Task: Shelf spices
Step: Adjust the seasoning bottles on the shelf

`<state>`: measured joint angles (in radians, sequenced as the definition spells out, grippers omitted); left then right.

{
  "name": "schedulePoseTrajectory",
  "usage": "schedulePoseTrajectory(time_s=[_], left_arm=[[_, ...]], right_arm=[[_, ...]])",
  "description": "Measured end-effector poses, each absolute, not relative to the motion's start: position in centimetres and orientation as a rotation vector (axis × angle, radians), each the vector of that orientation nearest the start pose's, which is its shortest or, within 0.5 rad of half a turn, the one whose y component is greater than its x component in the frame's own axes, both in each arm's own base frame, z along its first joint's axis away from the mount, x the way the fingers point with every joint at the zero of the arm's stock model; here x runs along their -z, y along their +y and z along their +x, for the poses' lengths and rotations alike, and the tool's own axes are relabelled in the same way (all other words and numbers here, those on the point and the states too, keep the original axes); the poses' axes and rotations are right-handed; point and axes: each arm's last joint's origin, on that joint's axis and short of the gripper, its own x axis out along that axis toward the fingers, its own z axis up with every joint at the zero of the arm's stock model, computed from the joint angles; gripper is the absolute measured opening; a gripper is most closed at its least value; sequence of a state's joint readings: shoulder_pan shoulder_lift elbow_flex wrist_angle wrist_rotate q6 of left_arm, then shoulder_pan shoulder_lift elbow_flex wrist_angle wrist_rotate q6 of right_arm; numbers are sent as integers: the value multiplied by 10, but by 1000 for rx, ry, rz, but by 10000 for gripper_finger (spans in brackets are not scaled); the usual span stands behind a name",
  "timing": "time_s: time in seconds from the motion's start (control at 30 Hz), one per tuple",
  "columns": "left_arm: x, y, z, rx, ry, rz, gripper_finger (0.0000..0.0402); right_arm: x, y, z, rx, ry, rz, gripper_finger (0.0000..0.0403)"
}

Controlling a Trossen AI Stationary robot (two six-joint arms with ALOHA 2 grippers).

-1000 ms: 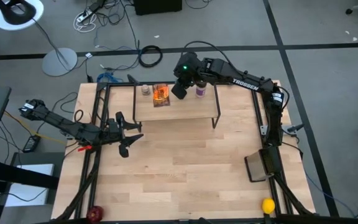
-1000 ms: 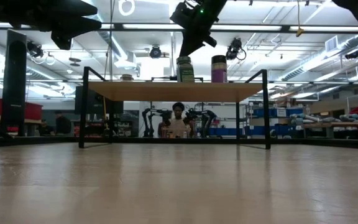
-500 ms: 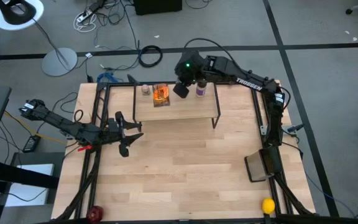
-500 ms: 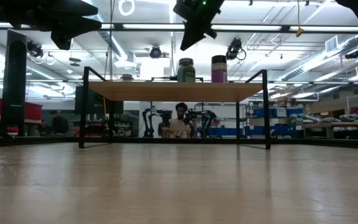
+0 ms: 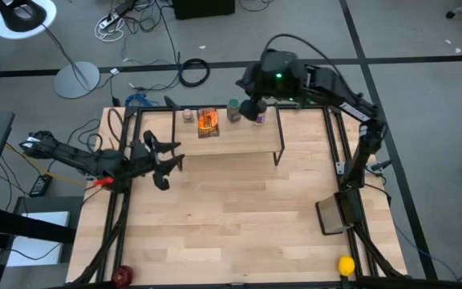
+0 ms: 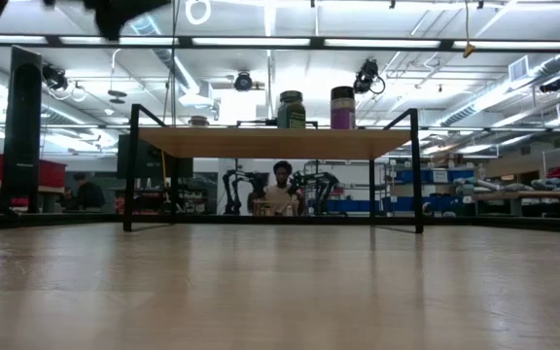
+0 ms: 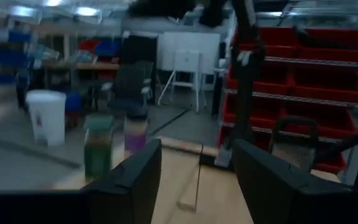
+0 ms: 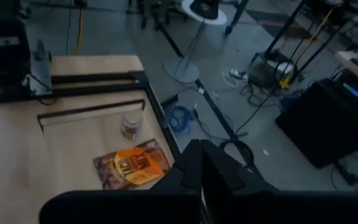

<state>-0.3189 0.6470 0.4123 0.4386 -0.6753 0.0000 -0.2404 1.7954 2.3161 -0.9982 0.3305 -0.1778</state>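
All four spices stand on the shelf (image 5: pixel 227 135): tiny jar (image 5: pixel 188 116), orange packet (image 5: pixel 208 122), green-lidded jar (image 5: pixel 234 110), purple jar (image 5: pixel 260 115); right gripper (image 5: pixel 253 106) hovers above, jaws clenched; left gripper (image 5: pixel 167 157) over the worktop (image 5: pixel 231 217), jaws released.

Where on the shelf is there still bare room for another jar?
The shelf front strip is bare. The back edge is crowded: tiny jar, packet, green-lidded jar, purple-labelled jar.
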Motion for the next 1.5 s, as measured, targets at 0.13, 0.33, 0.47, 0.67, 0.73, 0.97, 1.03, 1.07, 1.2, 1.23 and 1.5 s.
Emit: schedulePoseTrajectory(time_s=[0.13,0.33,0.47,0.67,0.73,0.97,1.03,1.07,1.2,1.23,1.5], left_arm=[[-338,-30,160,-360,-196,20,202],[-406,-23,191,-435,-24,117,201],[-419,-9,228,-441,109,107,201],[-391,13,292,-330,291,74,201],[-379,25,305,-360,339,80,201],[-378,88,303,-499,299,30,201],[-380,108,296,-524,283,-1,201],[-380,118,292,-535,276,-12,201],[-375,158,279,-466,279,-92,201],[-371,167,278,-435,281,-114,201],[-338,218,280,-417,319,-227,201]], right_arm=[[-503,-78,318,504,508,-192,0],[-508,-58,301,467,547,-184,0],[-502,-50,299,451,605,-179,0],[-487,-40,301,386,713,-118,0],[-479,-33,303,362,751,-106,0],[-444,10,319,302,841,-120,0],[-432,24,325,283,851,-138,0],[-426,32,327,271,854,-147,0],[-401,61,338,207,828,-193,0],[-395,67,341,185,822,-206,0],[-353,110,354,90,709,-238,0]])
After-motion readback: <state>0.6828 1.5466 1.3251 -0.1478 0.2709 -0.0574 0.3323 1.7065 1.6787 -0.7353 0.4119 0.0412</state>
